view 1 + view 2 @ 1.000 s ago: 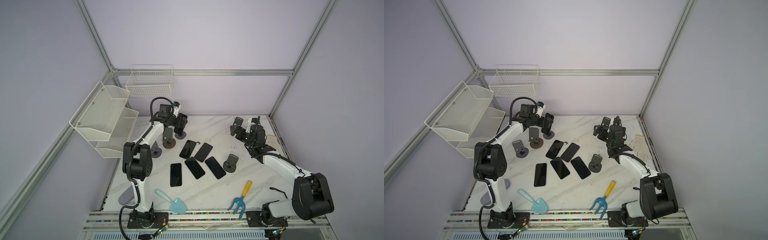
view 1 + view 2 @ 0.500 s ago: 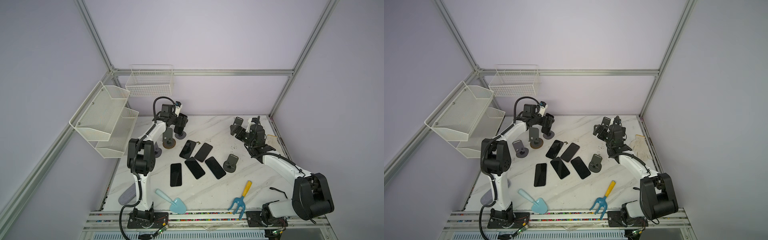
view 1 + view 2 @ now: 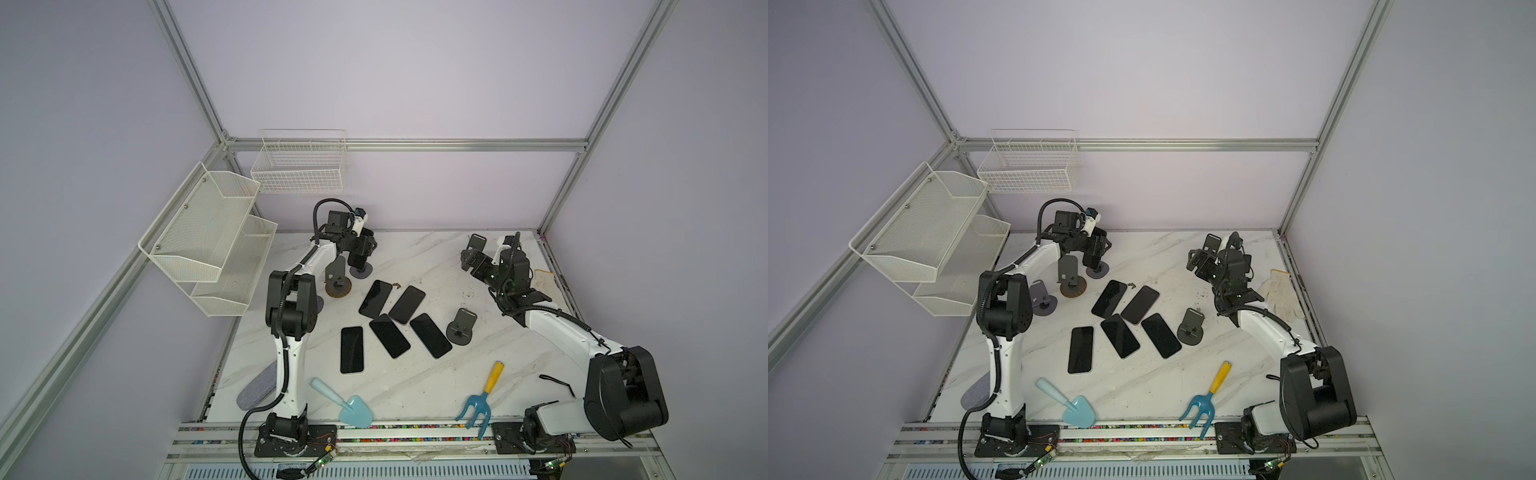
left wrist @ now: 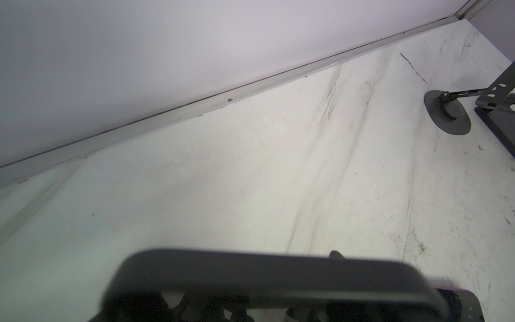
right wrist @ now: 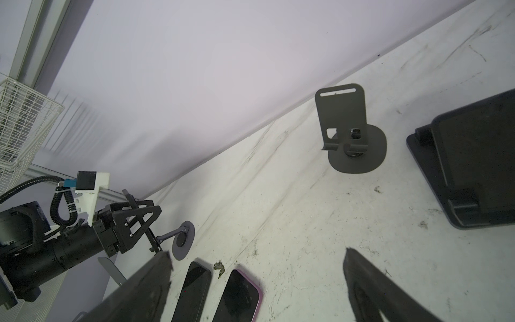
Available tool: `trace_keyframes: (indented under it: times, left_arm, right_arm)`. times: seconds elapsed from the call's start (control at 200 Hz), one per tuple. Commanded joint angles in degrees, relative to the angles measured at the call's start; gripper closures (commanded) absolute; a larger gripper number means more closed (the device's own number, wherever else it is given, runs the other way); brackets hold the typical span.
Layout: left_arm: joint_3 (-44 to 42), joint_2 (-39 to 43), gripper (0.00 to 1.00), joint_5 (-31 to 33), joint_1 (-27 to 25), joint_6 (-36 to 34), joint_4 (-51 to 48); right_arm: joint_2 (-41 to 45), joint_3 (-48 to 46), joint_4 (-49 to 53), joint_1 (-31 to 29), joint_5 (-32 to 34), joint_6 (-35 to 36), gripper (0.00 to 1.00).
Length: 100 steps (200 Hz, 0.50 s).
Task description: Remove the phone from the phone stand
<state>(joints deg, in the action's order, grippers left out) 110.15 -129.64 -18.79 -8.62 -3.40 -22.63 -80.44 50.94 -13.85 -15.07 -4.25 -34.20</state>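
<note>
Left hand (image 3: 360, 254): sitting at dark phone (image 4: 264, 276) on grey round-based stand (image 3: 360, 273), far left; grip unclear.
Right hand (image 5: 257, 255): hovering far right, spread wide, holding nothing.

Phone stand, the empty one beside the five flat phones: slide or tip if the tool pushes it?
Likely slides if pushed low: the phone stand sits on a wide round base on a smooth table. A push high on its tilted back plate could rock it backward instead. Probably rigid; it looks like thin metal.
</note>
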Motion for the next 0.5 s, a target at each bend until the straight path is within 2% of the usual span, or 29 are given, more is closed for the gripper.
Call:
trace_keyframes:
  times: [0.0, 0.27, 0.495]
  left_arm:
    - [6.58, 1.99, 0.21, -1.32, 0.35, 0.23, -0.83]
    - [5.41, 5.39, 0.27, 3.08, 0.34, -1.17, -0.06]
    - [3.19, 8.00, 0.29, 3.69, 0.35, -1.70, 2.23]
  right_arm:
    - [1.43, 1.19, 0.48, -0.31, 0.62, -0.28, 0.03]
    - [1.43, 0.52, -0.04, -0.31, 0.73, -1.15, 0.03]
    - [1.43, 0.35, -0.48, -0.31, 0.63, -1.75, 0.03]
